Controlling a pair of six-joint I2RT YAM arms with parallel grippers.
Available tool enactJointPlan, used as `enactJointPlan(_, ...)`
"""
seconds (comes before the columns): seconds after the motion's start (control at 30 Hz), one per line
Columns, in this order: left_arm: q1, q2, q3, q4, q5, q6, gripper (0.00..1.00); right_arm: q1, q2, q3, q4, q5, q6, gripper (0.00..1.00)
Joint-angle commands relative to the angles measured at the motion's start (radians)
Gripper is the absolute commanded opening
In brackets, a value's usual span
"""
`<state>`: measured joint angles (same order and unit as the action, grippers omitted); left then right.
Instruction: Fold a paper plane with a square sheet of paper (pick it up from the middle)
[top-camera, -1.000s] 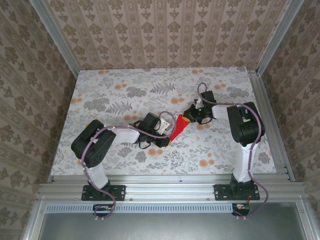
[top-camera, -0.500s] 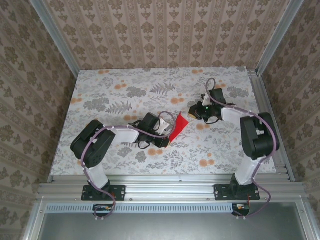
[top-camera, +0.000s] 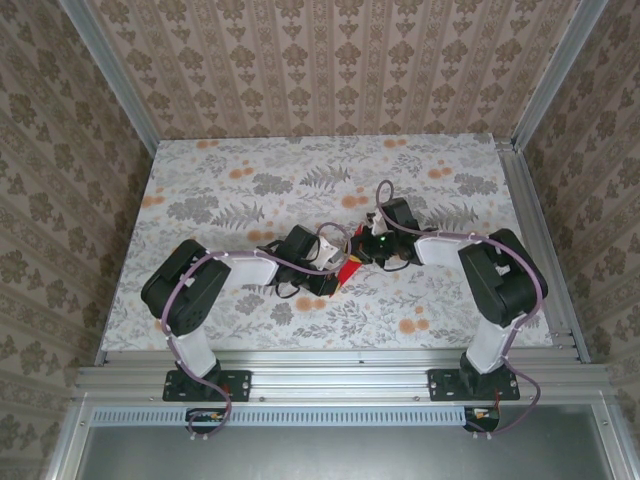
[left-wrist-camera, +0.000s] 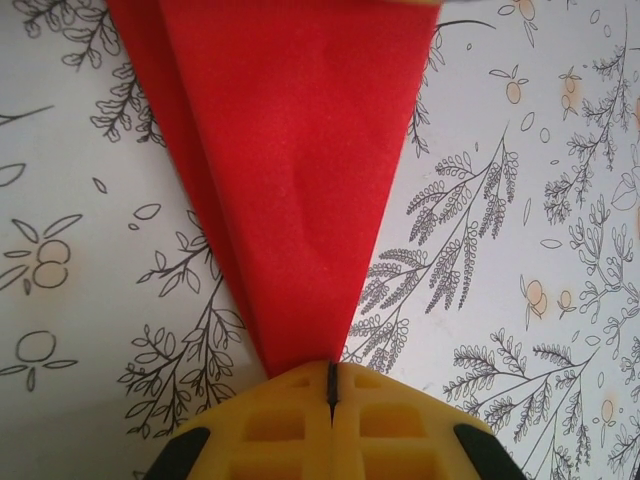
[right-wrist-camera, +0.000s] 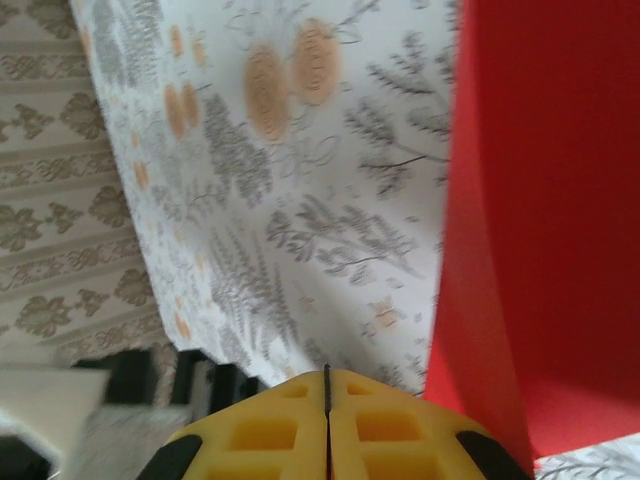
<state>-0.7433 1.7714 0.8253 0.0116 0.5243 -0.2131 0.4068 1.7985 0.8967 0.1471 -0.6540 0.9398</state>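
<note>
Near the middle of the floral-patterned table (top-camera: 220, 190), a shade toward 5 o'clock in the overhead view, a small patch of the red paper plane (top-camera: 349, 268) shows between the two arms' tips. The left gripper (top-camera: 336, 276) reaches in from about 8 o'clock and the right gripper (top-camera: 364, 252) from about 3 o'clock, so the two nearly meet over the paper. From the left wrist camera, the paper plane (left-wrist-camera: 300, 150) is a narrow red triangle with layered folds along its left edge; it widens toward 12 o'clock and runs off the top of the picture, while its pointed tip sits at 6 o'clock, pinched in the closed yellow jaws of the left gripper (left-wrist-camera: 330, 385). From the right wrist camera, the right gripper (right-wrist-camera: 327, 400) has its yellow jaws slightly open with nothing visible between them. The red paper (right-wrist-camera: 540, 220) fills the 3 o'clock side just beside those jaws, its lower edge passing close to the right-hand finger; whether it touches cannot be told.
</note>
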Motion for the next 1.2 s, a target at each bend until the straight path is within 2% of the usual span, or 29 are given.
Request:
enactJointPlan(0.0, -0.002, 0.028, -0.038, -0.154, -0.037, 0.014, 0.01, 0.005, 0.047, 0.040, -0.031, 0.054, -0.019, 0.10)
enactJointPlan(0.27, -0.003, 0.031, -0.031, -0.168, -0.030, 0.025, 0.01, -0.027, 0.152, 0.118, -0.080, 0.067, -0.085, 0.10)
enactJointPlan(0.47, -0.002, 0.047, -0.031, -0.168, -0.023, 0.032, 0.01, -0.050, 0.215, 0.217, -0.199, 0.109, -0.177, 0.10)
enactJointPlan(0.73, 0.002, 0.051, -0.046, -0.174, -0.021, 0.036, 0.01, -0.128, 0.280, 0.250, -0.202, 0.089, -0.234, 0.10)
enactJointPlan(1.17, 0.005, 0.049, -0.060, -0.200, -0.015, 0.047, 0.01, -0.194, 0.326, 0.324, -0.237, 0.089, -0.259, 0.10)
